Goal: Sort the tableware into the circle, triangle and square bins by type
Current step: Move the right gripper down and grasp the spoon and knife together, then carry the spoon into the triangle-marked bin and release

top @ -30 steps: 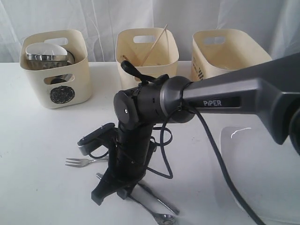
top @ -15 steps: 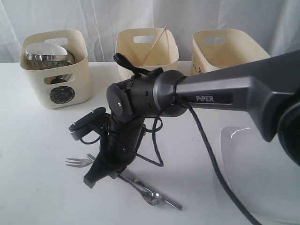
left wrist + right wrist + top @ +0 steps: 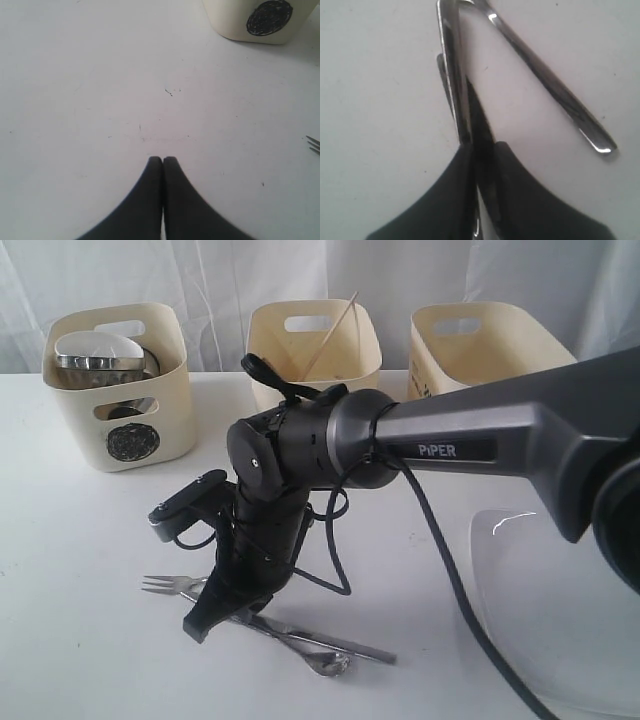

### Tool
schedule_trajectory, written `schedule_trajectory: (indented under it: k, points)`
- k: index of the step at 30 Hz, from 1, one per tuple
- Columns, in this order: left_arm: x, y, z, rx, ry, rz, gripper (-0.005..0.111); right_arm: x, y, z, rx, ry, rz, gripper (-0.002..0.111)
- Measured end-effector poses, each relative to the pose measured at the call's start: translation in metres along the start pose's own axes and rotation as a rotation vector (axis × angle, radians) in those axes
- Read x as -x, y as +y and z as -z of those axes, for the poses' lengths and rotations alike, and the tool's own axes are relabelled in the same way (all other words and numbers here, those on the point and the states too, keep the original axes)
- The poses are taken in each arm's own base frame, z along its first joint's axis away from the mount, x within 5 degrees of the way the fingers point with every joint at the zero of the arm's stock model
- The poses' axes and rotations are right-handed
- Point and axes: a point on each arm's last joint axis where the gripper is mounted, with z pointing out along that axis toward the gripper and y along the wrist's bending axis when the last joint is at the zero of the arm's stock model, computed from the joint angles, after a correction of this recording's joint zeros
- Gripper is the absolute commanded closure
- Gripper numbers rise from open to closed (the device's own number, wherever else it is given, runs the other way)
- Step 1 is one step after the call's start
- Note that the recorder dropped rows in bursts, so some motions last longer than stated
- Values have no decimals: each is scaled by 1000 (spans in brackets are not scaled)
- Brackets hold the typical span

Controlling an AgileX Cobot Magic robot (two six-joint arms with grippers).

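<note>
Right pincer (image 3: 482, 148) clamps a steel utensil (image 3: 451, 75), long axis running straight out ahead.

Back row: circle bin (image 3: 115, 390) left, middle bin (image 3: 315, 350) holding a chopstick (image 3: 330, 335), third bin (image 3: 480, 345) right. Front: fork (image 3: 165, 586) left, knife (image 3: 360, 650) crossing spoon (image 3: 328, 663) beside it, plate (image 3: 560, 620) far right.

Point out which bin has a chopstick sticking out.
The middle bin: a wooden chopstick leans out of it; the left bin and right bin show none.
</note>
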Motion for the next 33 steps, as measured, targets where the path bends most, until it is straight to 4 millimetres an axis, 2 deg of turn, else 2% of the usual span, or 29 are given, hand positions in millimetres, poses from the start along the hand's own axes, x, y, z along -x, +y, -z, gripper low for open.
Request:
schedule_trajectory:
  k: [5, 11, 17, 21, 26, 33]
  points:
    - [0, 0, 0, 0, 0, 0, 107, 0, 0, 0, -1, 0, 1, 91]
    - [0, 0, 0, 0, 0, 0, 107, -8, 2, 0, 20, 83, 22, 66]
    - [0, 0, 0, 0, 0, 0, 107, -15, 3, 0, 40, 158, 36, 65]
    - [0, 0, 0, 0, 0, 0, 107, -20, 2, -6, 31, 156, 52, 75]
    - [0, 0, 0, 0, 0, 0, 107, -22, 0, -11, 16, 163, 68, 106]
    - [0, 0, 0, 0, 0, 0, 107, -23, -1, -16, 16, 173, 71, 108]
